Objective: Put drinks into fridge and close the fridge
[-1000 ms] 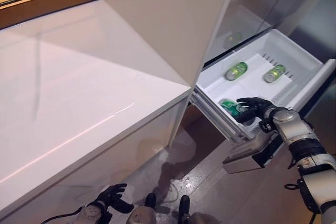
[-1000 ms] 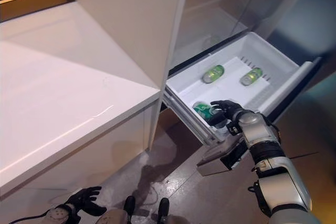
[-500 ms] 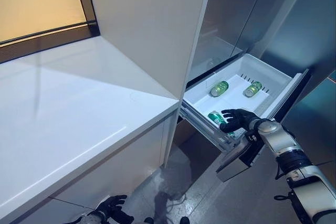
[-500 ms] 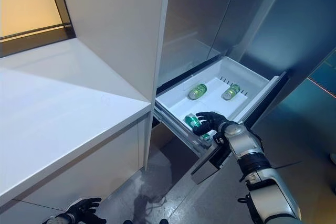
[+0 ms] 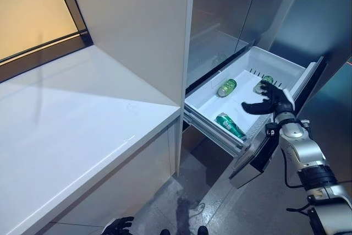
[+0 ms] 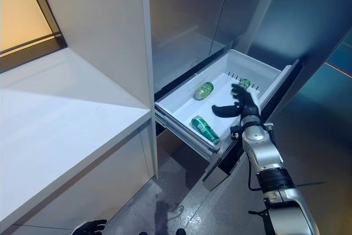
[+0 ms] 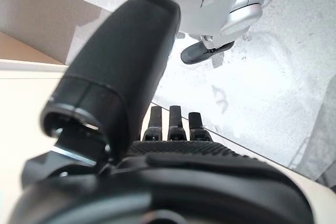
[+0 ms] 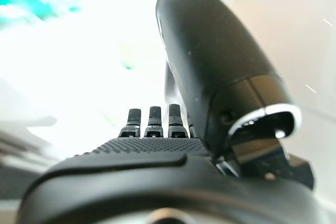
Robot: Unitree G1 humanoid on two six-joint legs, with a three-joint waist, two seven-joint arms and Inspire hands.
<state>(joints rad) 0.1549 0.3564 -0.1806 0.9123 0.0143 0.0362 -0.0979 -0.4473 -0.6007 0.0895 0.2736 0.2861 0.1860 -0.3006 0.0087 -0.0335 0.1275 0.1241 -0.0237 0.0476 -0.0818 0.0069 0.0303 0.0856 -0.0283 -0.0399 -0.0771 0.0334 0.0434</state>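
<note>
The white fridge drawer (image 5: 204, 96) stands pulled out below the grey fridge front. Three green drink cans lie in it: one near the front (image 5: 230, 125), one in the middle (image 5: 226, 87) and one at the back (image 5: 263, 82), partly behind my right hand. My right hand (image 5: 272, 102) hovers open above the drawer's right side, fingers spread, holding nothing. In the right wrist view its fingers (image 8: 150, 121) are straight over the bright drawer. My left hand (image 6: 91, 227) hangs low by the floor, and its fingers (image 7: 170, 121) show straight in the left wrist view.
A white counter (image 5: 71, 130) fills the left, with a white cabinet panel (image 5: 137, 26) rising beside the fridge. The drawer's dark front (image 5: 264, 149) juts toward me over the grey floor (image 5: 192, 202). A window (image 5: 33, 15) lies at the upper left.
My right hand has let go of the front can and lifted up and back over the drawer. The can now lies alone near the front. The camera has shifted.
</note>
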